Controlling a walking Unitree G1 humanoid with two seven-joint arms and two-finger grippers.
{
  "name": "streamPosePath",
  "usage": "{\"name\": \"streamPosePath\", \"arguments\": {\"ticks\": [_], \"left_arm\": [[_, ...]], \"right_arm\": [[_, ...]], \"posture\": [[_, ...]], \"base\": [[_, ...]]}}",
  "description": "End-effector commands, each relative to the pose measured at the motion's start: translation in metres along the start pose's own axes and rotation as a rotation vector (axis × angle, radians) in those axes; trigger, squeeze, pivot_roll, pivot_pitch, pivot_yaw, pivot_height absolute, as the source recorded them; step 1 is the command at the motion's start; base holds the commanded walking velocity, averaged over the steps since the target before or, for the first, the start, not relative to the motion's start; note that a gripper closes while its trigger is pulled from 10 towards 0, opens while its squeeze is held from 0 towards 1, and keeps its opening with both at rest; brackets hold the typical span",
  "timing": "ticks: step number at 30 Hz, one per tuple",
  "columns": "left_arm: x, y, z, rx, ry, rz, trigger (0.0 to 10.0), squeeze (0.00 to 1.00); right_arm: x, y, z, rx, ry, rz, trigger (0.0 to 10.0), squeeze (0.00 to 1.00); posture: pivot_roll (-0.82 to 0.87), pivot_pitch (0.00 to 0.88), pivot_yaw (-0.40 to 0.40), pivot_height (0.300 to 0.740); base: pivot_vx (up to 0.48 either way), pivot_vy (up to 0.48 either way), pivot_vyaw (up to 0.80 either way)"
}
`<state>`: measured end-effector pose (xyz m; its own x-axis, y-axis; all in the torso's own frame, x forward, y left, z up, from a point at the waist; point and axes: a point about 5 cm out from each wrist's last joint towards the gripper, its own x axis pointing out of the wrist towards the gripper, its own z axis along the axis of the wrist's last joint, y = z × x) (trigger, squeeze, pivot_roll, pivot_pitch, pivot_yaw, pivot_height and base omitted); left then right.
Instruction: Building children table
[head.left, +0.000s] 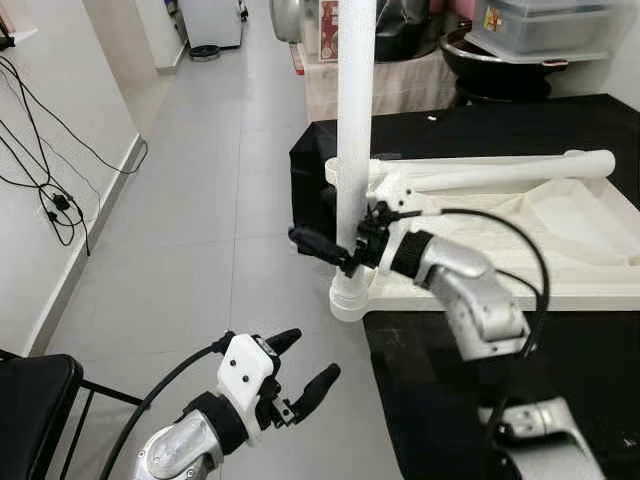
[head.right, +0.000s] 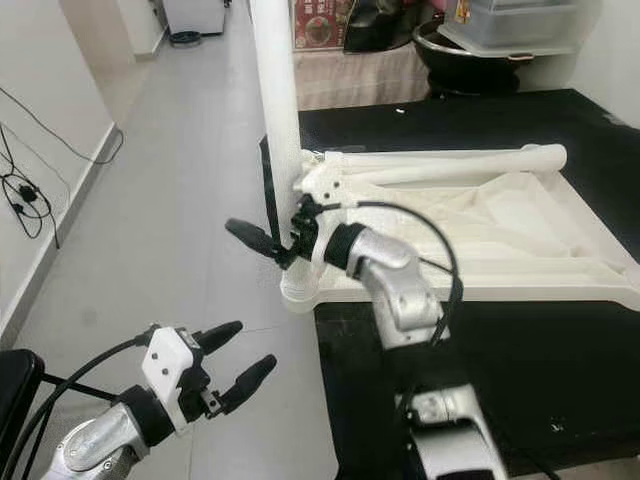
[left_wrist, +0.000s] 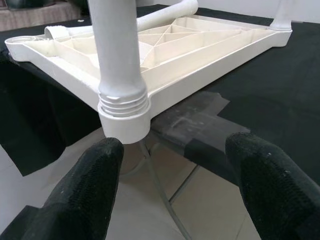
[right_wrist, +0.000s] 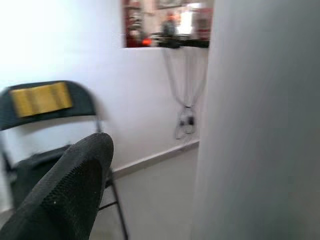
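Grey tiled floor (head.left: 220, 200) of a home corridor, white wall on the robot's left with black cables (head.left: 45, 190) trailing to the skirting. Nearest, above table-top height: left gripper (head.left: 296, 372), black fingers spread apart, holding nothing, aimed toward the table corner. At the left edge, black folding chair (head.left: 30, 410). Just beyond, on a black-covered surface (head.left: 560, 370): white plastic children's tabletop (head.left: 520, 245), upside down, ribbed underside up, its corner socket (head.left: 350, 297) overhanging the edge. Upright in that socket: white table leg (head.left: 355, 130), threaded collar visible just above the socket in the left wrist view. Right gripper (head.left: 335, 247) open around this leg near its base, one finger on each side. Farther back, loose second leg (head.left: 500, 172) lying across the tabletop. Beyond, dark bowl (head.left: 500, 65) and clear plastic box (head.left: 545, 25).
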<state>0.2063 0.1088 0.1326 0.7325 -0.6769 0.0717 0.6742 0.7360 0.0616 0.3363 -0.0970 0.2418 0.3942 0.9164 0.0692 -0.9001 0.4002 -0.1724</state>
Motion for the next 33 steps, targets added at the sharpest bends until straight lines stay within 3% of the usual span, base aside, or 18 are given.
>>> {"name": "streamPosePath", "arguments": {"ticks": [1, 4, 5, 6, 7, 16, 20, 23, 24, 27, 28, 30, 33], "left_arm": [[0.0, -0.002, -0.001, -0.003, 0.004, 0.001, 10.0, 0.0], [-0.001, -0.001, 0.0, -0.003, 0.005, 0.001, 10.0, 0.0], [-0.001, -0.001, 0.0, -0.004, 0.005, 0.001, 10.0, 0.0], [-0.001, -0.001, 0.0, -0.004, 0.005, 0.001, 10.0, 0.0], [-0.002, 0.0, 0.0, -0.004, 0.007, 0.001, 10.0, 0.0], [-0.002, 0.0, -0.001, 0.001, 0.011, 0.002, 10.0, 0.0], [-0.003, -0.001, 0.0, 0.0, 0.011, 0.004, 10.0, 0.0], [-0.005, -0.001, 0.0, -0.001, 0.012, 0.001, 10.0, 0.0], [-0.005, -0.001, 0.0, -0.001, 0.012, 0.001, 10.0, 0.0], [-0.006, 0.0, 0.001, 0.0, 0.011, 0.004, 10.0, 0.0], [-0.006, 0.0, 0.001, 0.0, 0.011, 0.004, 10.0, 0.0], [-0.006, 0.001, 0.001, 0.003, 0.011, 0.003, 10.0, 0.0], [-0.005, 0.001, 0.001, 0.005, 0.011, 0.003, 10.0, 0.0]], "right_arm": [[0.009, 0.008, 0.0, 0.006, 0.003, 0.113, 10.0, 0.0], [0.008, 0.0, 0.0, -0.002, 0.02, 0.151, 9.6, 0.0], [0.008, -0.002, 0.001, 0.001, 0.012, 0.162, 7.2, 0.0], [0.008, -0.002, 0.001, 0.001, 0.012, 0.162, 7.2, 0.0], [0.008, -0.003, 0.002, 0.012, -0.003, 0.171, 0.0, 0.0], [-0.006, -0.003, -0.003, 0.028, -0.009, 0.187, 0.0, 0.0], [-0.013, -0.002, -0.011, 0.015, 0.028, 0.116, 0.0, 0.0], [-0.019, -0.011, -0.029, 0.009, 0.125, -0.227, 0.0, 0.0], [-0.019, -0.011, -0.029, 0.009, 0.125, -0.227, 0.0, 0.0], [-0.043, -0.007, -0.056, -0.047, 0.296, -0.694, 0.0, 0.0], [-0.043, -0.007, -0.056, -0.047, 0.296, -0.694, 0.0, 0.0], [-0.067, -0.004, -0.062, -0.068, 0.346, -0.914, 0.0, 0.0], [-0.081, -0.005, -0.061, -0.088, 0.361, -1.013, 0.0, 0.0]], "posture": [[0.07, 0.086, 0.008, 0.74], [0.08, 0.093, 0.01, 0.74], [0.09, 0.094, 0.012, 0.74], [0.09, 0.094, 0.012, 0.74], [0.09, 0.089, 0.013, 0.74], [0.1, 0.088, 0.013, 0.74], [0.1, 0.095, 0.012, 0.74], [0.1, 0.105, 0.004, 0.74], [0.1, 0.105, 0.004, 0.74], [0.09, 0.112, 0.01, 0.74], [0.09, 0.112, 0.01, 0.74], [0.09, 0.111, 0.008, 0.74], [0.09, 0.108, 0.005, 0.74]], "base": [[0.0, 0.0, 0.0], [0.0, 0.0, 0.0], [0.0, 0.0, 0.0], [0.0, 0.0, 0.0], [0.0, 0.0, 0.0], [0.0, 0.0, 0.0], [0.0, 0.0, 0.0], [0.0, 0.0, 0.0], [0.0, 0.0, 0.0], [0.0, 0.0, 0.0], [0.0, 0.0, 0.0], [0.0, 0.0, 0.0], [0.0, 0.0, 0.0]]}}
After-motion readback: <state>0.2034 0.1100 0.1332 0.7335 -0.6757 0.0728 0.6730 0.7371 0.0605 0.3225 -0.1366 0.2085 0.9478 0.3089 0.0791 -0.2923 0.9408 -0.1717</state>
